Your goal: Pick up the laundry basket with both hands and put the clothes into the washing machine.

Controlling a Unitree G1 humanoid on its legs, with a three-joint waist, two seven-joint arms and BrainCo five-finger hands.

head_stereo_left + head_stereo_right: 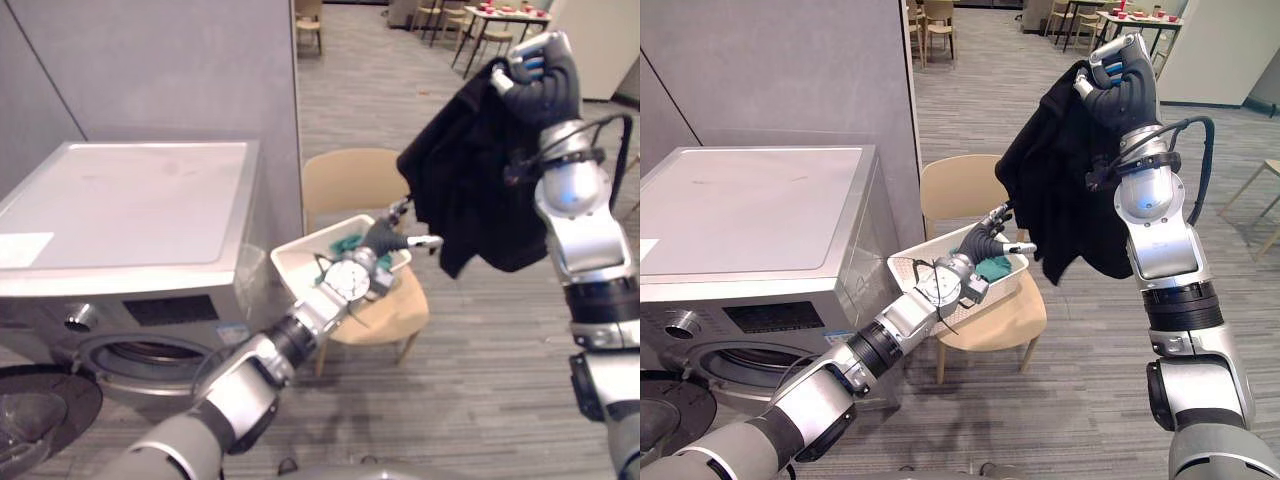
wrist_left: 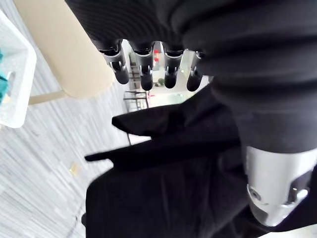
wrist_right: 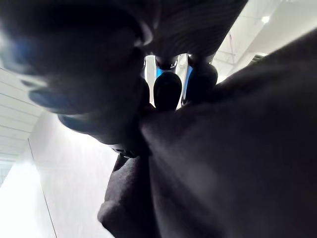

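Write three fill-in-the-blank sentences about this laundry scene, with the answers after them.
1. The right hand holds up a ____ garment.
2. The white basket sits on a wooden ____.
3. The washing machine stands on the basket's ____ side.
Answers: black; chair; left.

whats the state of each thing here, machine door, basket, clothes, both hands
washing machine: door swung open
laundry basket: resting on the chair seat, not lifted
teal cloth: lying in the laundry basket
black garment: hanging in the air from the right hand
right hand: raised, shut on the black garment
left hand: open, held over the laundry basket
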